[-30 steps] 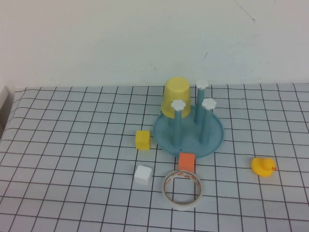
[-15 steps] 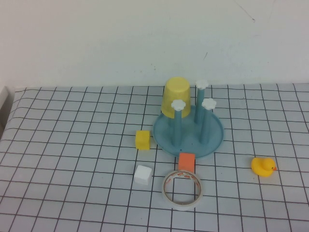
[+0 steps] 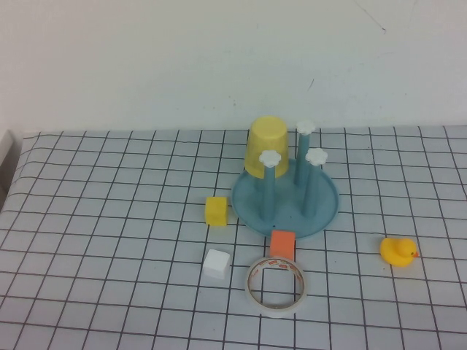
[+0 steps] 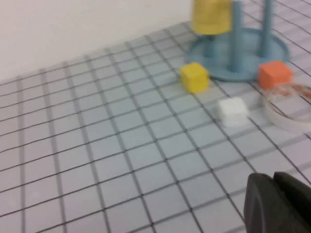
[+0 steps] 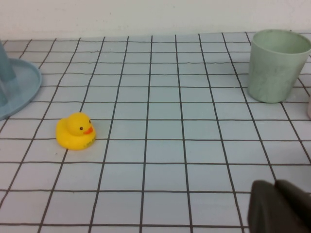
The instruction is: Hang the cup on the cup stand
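The yellow translucent plastic cup [image 3: 265, 148] sits upside down on the blue four-post cup stand [image 3: 285, 202], well apart from both closed, empty pincers: left pincer [image 4: 279, 202], right pincer [image 5: 281, 206].

Cup [image 4: 210, 17] inverted on cup stand [image 4: 238, 58] — yellow cube [image 4: 195, 77] beside base.

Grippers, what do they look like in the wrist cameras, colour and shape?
Only a little shows. The left gripper appears in its wrist view as dark, near-black blocky fingers with rounded corners, a thin seam between them, shut. The right gripper looks the same in its own wrist view: dark, matte, shut. No cables or markings are visible, and neither arm appears in the high view.
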